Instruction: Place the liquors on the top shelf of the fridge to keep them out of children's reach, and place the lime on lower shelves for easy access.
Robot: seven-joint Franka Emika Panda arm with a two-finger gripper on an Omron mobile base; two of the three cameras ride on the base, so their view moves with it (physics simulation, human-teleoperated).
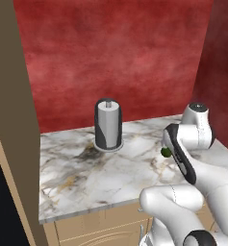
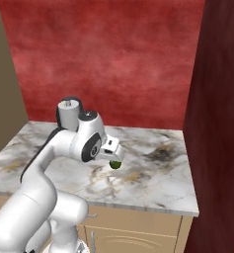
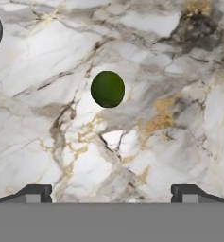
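The lime (image 3: 107,89), a small dark green ball, lies on the marble counter (image 3: 42,118). My gripper (image 3: 111,191) hangs above the counter, looking straight down, with the lime ahead of its fingertips and apart from them. The jaws stand wide open with nothing between them. From the right base view, the lime (image 2: 116,164) peeks out just under the hand (image 2: 111,148). The left base view has the lime (image 1: 166,152) showing beside the forearm. The liquors and the fridge with its shelves are out of view.
A grey paper-towel roll (image 1: 108,124) on its holder stands at the back of the counter (image 1: 86,178), left of the lime; the right base view has the roll (image 2: 69,111) behind the arm. A tan cabinet side (image 1: 9,96) rises at the left. Red walls close the back and right.
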